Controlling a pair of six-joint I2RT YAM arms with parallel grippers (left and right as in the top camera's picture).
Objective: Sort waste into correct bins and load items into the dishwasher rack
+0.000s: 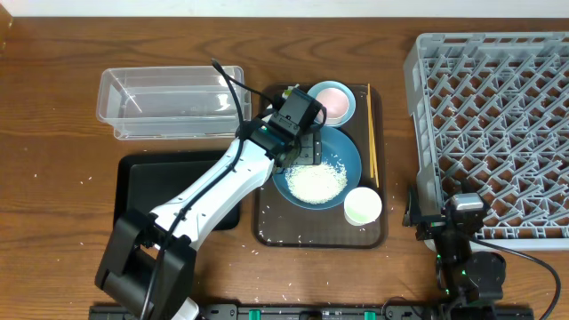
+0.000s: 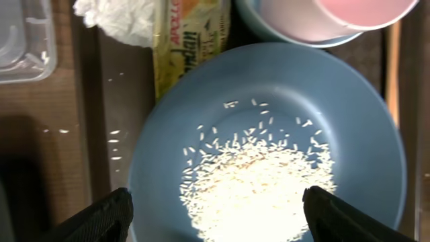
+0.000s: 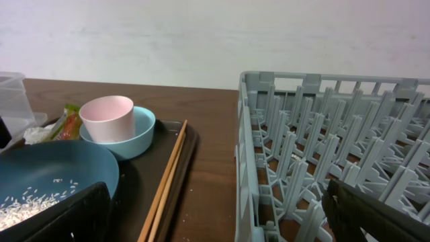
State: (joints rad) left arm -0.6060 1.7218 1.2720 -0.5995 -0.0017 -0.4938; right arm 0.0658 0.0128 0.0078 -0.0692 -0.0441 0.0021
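Note:
My left gripper (image 1: 302,149) (image 2: 215,222) hangs open over the large blue bowl (image 1: 342,156) (image 2: 269,87), its fingers on either side of the heap of rice (image 1: 316,184) (image 2: 259,181) inside. Behind the bowl lie a crumpled white tissue (image 2: 117,20) and a yellow-green wrapper (image 2: 191,40). A small light-blue bowl (image 1: 348,98) (image 3: 138,131) holds a pink cup (image 3: 107,117). Chopsticks (image 1: 372,133) (image 3: 168,181) lie along the serving tray's right side, and a white cup (image 1: 363,206) stands at its front. My right gripper (image 1: 440,212) (image 3: 222,222) is open and empty beside the grey rack (image 1: 493,133) (image 3: 322,134).
The dishes sit on a brown serving tray (image 1: 267,222). A clear tub (image 1: 169,102) stands at the back left, with a shallow black tray (image 1: 151,191) in front of it under my left arm. Stray rice grains dot the table.

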